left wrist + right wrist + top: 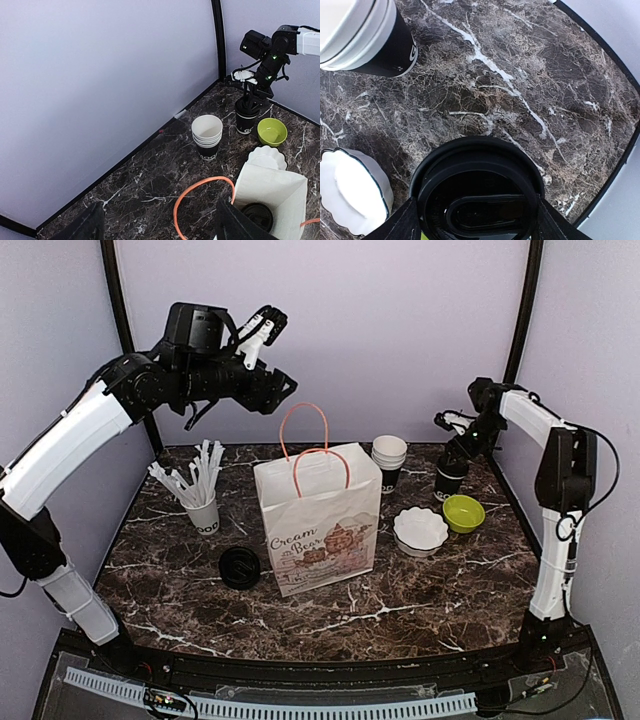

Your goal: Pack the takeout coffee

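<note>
Bag [318, 520] mid-frame on counter [420, 600], takeout coffee [257, 216] inside. Loose lid [240, 567] left of bag, stick cup [203, 512] upper left, cup stack [389, 460] behind bag. Bowl [421, 531] rt of bag, 2nd bowl [463, 513] beside it, 2nd takeout coffee [449, 480] upper rt.

The table top [420, 610] looks like dark brown stone with white veins. It is smooth and a little shiny. The tall white bag [320, 530] in the middle is dull paper with brown printing, and its thin orange handles [303, 405] look like smooth cord. At the far right, the small black paper cup [449, 480] has a dull side, and its black plastic lid [480, 200] shines. The stack of black cups with white insides [389, 460] is matt paper. The wavy-edged white bowl [421, 530] looks glossy, like china. The lime green bowl [463, 512] is smooth. The loose black lid [240, 567] on the left looks like plastic. The left arm [70, 440] and the right arm [553, 570] have smooth white hard shells and dull black joints.
</note>
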`<state>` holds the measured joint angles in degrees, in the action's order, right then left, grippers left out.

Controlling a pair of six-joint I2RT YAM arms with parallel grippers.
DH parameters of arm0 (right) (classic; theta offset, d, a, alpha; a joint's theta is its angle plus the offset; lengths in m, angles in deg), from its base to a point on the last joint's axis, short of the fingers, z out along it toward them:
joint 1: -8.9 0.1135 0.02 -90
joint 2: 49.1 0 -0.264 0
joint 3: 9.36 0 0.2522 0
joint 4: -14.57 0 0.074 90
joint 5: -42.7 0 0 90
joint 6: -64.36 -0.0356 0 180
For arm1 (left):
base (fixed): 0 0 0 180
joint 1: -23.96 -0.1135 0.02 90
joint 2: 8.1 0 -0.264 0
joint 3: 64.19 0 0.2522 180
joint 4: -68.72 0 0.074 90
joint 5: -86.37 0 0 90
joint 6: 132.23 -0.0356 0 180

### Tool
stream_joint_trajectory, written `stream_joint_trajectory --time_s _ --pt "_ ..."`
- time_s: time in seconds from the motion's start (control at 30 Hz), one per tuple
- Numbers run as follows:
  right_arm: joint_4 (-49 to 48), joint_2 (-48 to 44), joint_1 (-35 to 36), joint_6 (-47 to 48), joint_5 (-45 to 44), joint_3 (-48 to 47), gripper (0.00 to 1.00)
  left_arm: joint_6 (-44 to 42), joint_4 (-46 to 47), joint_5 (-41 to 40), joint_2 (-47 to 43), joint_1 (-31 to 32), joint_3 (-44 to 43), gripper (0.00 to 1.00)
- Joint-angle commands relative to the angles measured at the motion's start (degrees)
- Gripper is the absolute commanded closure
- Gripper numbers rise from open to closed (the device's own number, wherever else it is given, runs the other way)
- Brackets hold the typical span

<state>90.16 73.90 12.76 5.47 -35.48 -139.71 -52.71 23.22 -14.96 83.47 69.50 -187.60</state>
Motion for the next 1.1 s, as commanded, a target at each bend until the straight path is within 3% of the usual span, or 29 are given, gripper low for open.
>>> stream_joint_trajectory --time_s 0.0,0.2,0.5,0.7,0.9,1.07 --pt "1.8 -9.9 0.9 -0.4 1.1 1.2 0.32 -1.5 0.5 -2.7 -3.7 0.1 0.8 0.2" --pt "3.2 -24.7 6.8 3.8 3.5 13.6 0.33 -2.3 0.6 -4.1 -5.7 0.1 1.1 0.12" --pt "7.8 -47.0 24.3 16.5 3.4 39.4 0.3 -1.2 -2.7 0.3 -6.4 0.1 1.1 0.04" --pt "8.6 -47.9 32.8 17.7 5.1 43.0 0.31 0.6 -7.7 2.5 -4.4 0.0 0.8 0.05" --pt "5.4 -44.2 44.3 15.5 6.2 37.7 0.31 2.3 -15.1 7.2 -4.6 0.1 2.1 0.11" --pt "0.5 -37.2 54.5 13.6 2.0 33.1 0.31 2.5 -19.4 9.0 -7.8 0.1 5.3 0.14"
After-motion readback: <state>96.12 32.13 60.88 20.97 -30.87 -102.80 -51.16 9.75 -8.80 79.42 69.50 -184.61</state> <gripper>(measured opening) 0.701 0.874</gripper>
